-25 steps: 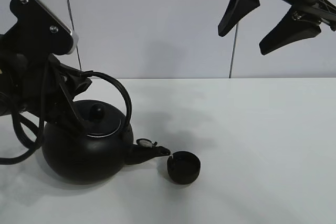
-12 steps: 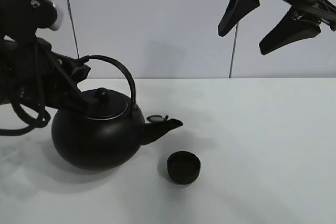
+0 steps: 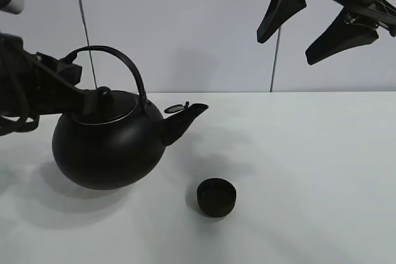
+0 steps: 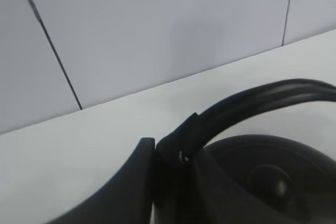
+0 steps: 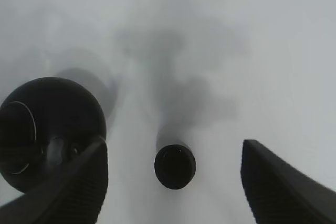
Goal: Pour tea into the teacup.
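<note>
On the white table (image 3: 322, 171), well forward of its back edge and about midway across, stands the teacup (image 3: 216, 197): small, low, round, matte black, without handle, upright, nothing touching it. Exterior high view only: kettle (image 3: 108, 149), large, round, black, with arched handle and knobbed lid, sits toward the table's left side, apparently raised clear of the surface with its shadow beneath; its spout (image 3: 182, 122) angles upward and ends short of the cup, well apart from it. Same view: left gripper (image 3: 67, 71) clamped on the handle's base; right gripper (image 3: 286, 49) high above the table toward the back edge, jaws spread partway and empty. Left wrist view only: close detail of the left gripper (image 4: 157, 156), a dark finger (image 4: 126, 187) pressed against the handle's bracket, the kettle (image 4: 262, 177) lid knob below, and a grey panelled wall (image 4: 157, 30) with dark seams behind; the cup is outside this view. Right wrist view only: looking down between the two black fingers of the right gripper (image 5: 175, 141), the teacup (image 5: 175, 166) shows its dark hollow interior and plain rim, with the kettle (image 5: 50, 129) beside one finger.
</note>
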Robot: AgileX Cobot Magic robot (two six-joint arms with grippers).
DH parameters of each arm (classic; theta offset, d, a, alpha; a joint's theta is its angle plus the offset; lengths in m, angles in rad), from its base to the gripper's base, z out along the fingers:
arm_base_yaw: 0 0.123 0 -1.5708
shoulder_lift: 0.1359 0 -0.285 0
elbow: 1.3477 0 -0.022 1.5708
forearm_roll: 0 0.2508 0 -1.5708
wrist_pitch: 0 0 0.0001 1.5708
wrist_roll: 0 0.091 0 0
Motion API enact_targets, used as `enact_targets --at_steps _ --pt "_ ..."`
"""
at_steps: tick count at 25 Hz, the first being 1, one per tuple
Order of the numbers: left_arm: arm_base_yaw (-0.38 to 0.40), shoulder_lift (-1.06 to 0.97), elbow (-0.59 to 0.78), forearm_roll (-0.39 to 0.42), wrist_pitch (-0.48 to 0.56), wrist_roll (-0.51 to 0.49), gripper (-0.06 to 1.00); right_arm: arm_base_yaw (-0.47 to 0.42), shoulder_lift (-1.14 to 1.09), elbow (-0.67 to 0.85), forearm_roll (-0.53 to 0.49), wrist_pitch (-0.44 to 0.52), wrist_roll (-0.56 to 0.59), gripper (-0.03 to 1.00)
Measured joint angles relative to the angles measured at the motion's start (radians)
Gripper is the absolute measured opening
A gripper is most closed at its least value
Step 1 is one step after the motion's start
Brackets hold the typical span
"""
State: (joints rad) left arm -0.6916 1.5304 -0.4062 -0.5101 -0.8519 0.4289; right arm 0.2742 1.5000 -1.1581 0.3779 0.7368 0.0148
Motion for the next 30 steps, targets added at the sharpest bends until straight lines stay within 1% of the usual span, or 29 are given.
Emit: enact_targets --at_steps 3,6,9,13,16,19,22,30 --pt "0.012 0.000 0.054 -0.003 -0.064 -0.059 0.12 0.000 0.000 0.000 0.000 0.000 0.000 0.49" --pt "0.044 0.000 0.102 -0.003 -0.103 -0.113 0.12 0.000 0.000 0.000 0.000 0.000 0.000 0.49" --pt "0.073 -0.003 0.142 0.005 -0.131 -0.140 0.12 0.000 0.000 0.000 0.000 0.000 0.000 0.49" --pt "0.094 -0.002 0.158 0.013 -0.160 -0.157 0.12 0.000 0.000 0.000 0.000 0.000 0.000 0.49" --pt "0.097 0.042 0.161 0.029 -0.191 -0.171 0.12 0.000 0.000 0.000 0.000 0.000 0.000 0.49" --pt "0.097 0.105 0.161 0.058 -0.189 -0.194 0.12 0.000 0.000 0.000 0.000 0.002 0.000 0.49" --pt "0.097 0.131 0.161 0.068 -0.187 -0.192 0.12 0.000 0.000 0.000 0.000 0.006 0.000 0.49" --pt "0.097 0.131 0.161 0.069 -0.188 -0.118 0.12 0.000 0.000 0.000 0.000 0.006 0.000 0.49"
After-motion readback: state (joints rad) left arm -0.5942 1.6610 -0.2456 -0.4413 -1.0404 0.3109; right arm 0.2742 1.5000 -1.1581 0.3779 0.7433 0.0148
